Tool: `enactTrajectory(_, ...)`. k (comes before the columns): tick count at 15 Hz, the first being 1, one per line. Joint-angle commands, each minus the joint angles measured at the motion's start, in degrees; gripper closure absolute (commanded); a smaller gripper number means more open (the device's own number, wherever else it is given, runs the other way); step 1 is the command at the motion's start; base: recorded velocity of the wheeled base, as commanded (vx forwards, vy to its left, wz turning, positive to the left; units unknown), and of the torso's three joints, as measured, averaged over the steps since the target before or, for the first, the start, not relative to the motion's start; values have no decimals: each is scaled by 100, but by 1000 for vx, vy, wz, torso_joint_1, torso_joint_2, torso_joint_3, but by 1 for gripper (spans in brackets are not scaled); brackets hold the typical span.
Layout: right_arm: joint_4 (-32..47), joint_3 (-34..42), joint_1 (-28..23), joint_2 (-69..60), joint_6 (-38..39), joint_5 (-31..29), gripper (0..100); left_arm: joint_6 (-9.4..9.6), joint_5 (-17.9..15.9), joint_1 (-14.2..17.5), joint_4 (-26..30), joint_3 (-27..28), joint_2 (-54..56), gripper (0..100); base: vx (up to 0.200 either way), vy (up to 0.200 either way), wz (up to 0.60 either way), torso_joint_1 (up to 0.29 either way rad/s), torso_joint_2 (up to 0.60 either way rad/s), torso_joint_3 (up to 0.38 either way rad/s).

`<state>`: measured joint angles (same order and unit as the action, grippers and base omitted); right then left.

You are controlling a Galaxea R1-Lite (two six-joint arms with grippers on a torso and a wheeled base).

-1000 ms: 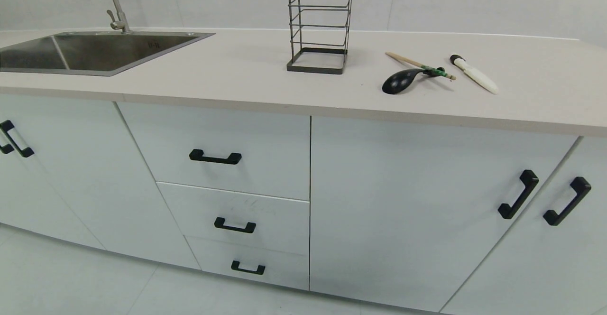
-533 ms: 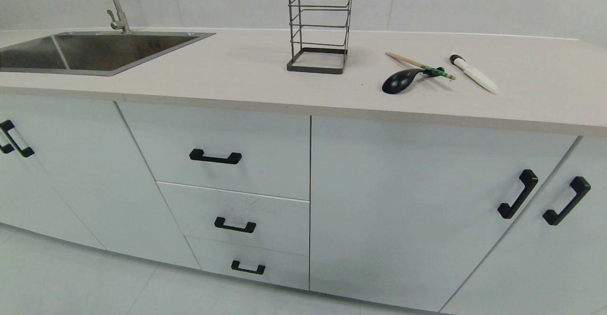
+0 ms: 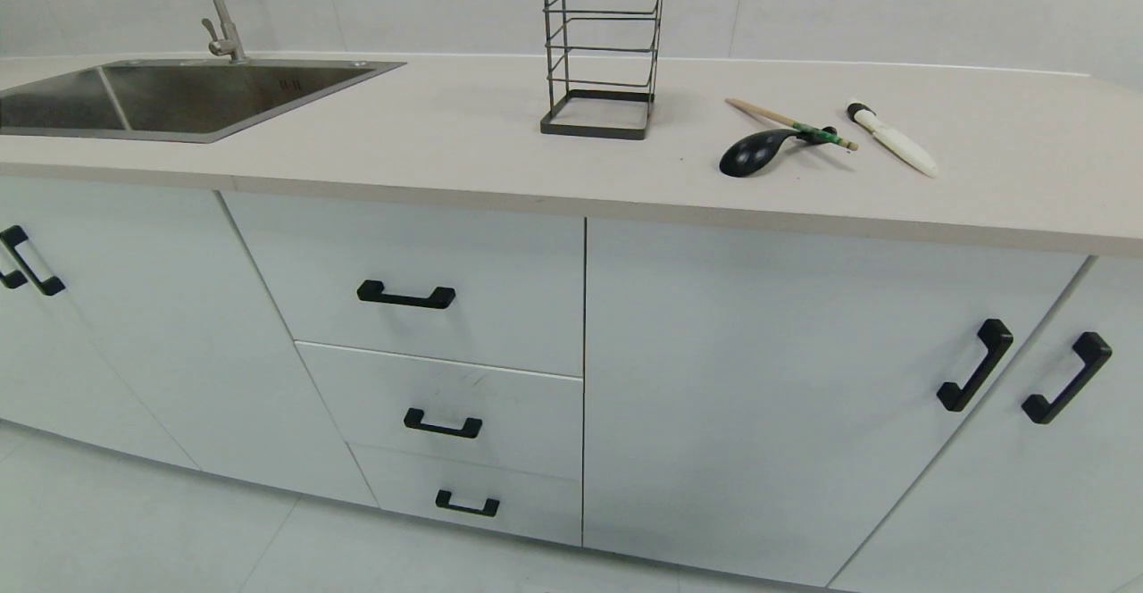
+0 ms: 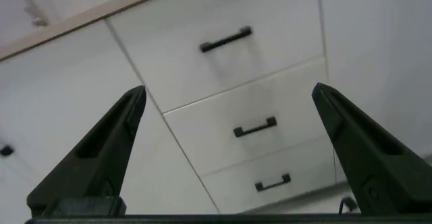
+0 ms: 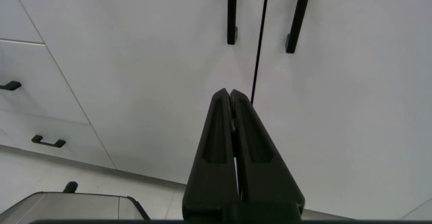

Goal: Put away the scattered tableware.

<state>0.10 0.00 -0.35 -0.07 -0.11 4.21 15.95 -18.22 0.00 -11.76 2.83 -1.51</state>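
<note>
Left gripper (image 4: 228, 90) spread wide, facing drawers (image 4: 283, 96); right gripper (image 5: 230, 93) pinched together on nothing, facing cabinet doors (image 5: 135, 62). Black spoon (image 3: 750, 154), chopsticks (image 3: 790, 122), white knife (image 3: 895, 140) on countertop (image 3: 446, 146), right of wire rack (image 3: 600, 39).

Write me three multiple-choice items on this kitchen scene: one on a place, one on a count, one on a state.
1. Where is the black spoon?
A) in the sink
B) on the counter, right of the wire rack
C) in a drawer

2. How many drawer handles are stacked in the middle column?
A) two
B) three
C) five

3. How are the grippers?
A) both open
B) both shut
C) left gripper open, right gripper shut

Answers: 1 B, it lies on the counter with the rack to its left; 2 B, three black handles sit one above another; 3 C, the left's fingers stand wide apart and the right's press together.
</note>
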Motion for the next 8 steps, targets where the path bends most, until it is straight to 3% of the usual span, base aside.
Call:
enactTrajectory(1,-1,0,0,7,2,1,100,638,-524,0,69,42,-508,0,0,0,0,0,0,0)
enactTrajectory(3,-1,0,0,7,2,1,100,1165,-1025,18,69,42,-798,0,0,0,0,0,0,0)
enactTrajectory(4,-1,0,0,7,2,1,100,1279,-1052,26,78,34,-824,0,0,0,0,0,0,0)
enactTrajectory(7,-1,0,0,7,2,1,100,1315,-1095,9,174,34,-983,0,0,0,0,0,0,0)
enactTrajectory(8,-1,0,0,7,2,1,100,1411,-1104,-53,174,34,-1299,0,0,0,0,0,0,0)
